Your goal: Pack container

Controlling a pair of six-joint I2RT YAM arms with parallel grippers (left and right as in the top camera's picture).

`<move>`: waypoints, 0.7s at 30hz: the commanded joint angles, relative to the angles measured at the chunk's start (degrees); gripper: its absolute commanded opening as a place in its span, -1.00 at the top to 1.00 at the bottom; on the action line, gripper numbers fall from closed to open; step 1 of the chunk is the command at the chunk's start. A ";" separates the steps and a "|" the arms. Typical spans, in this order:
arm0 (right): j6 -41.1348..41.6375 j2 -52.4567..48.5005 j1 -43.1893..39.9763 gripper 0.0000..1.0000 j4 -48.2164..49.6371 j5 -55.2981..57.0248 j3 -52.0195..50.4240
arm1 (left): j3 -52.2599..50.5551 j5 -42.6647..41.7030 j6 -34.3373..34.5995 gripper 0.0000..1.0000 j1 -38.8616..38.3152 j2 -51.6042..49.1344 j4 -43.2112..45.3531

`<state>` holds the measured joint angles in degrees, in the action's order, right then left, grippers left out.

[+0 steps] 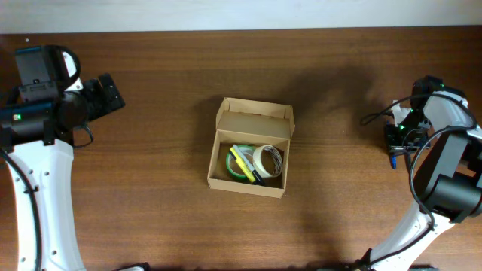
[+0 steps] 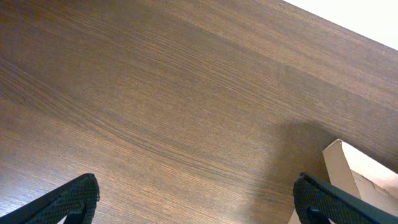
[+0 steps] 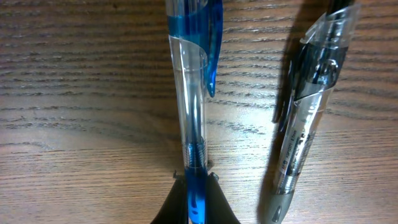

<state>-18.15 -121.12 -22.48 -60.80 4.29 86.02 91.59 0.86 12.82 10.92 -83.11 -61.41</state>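
Observation:
The container (image 1: pixel 220 154) is a small tan cardboard box at the table's middle, its flap lid (image 1: pixel 254 119) folded back. Inside lie a cream tape roll (image 1: pixel 266 159), a green tape roll (image 1: pixel 238 168) and a yellow marker (image 1: pixel 242 162). Part of the box corner (image 2: pixel 351 177) shows at the right of the left wrist view. My left gripper (image 2: pixel 198 205) is open over bare wood, far left of the box. At the table's right edge, my right gripper (image 3: pixel 196 190) is shut on a clear blue pen (image 3: pixel 188 93) lying on the wood. A clear black pen (image 3: pixel 308 106) lies beside it.
The wooden table (image 1: pixel 151 150) spreads around the box. My right arm (image 1: pixel 444 173) bends in from the lower right and my left arm (image 1: pixel 38 196) stands along the left edge. The table's far edge meets a white wall.

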 commanded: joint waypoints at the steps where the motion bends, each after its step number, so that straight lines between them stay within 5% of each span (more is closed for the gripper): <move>1: 0.66 -1.14 -0.20 0.92 0.63 -1.03 -0.63 | 0.00 0.48 -0.94 -0.99 0.24 0.13 0.20; 21: 1.27 -1.14 -0.22 0.92 1.31 -2.19 -0.63 | 0.00 0.42 -0.94 -0.99 0.24 0.13 0.13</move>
<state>-17.74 -121.08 -22.48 -60.73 4.21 86.04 91.59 0.84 12.82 10.92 -83.11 -61.43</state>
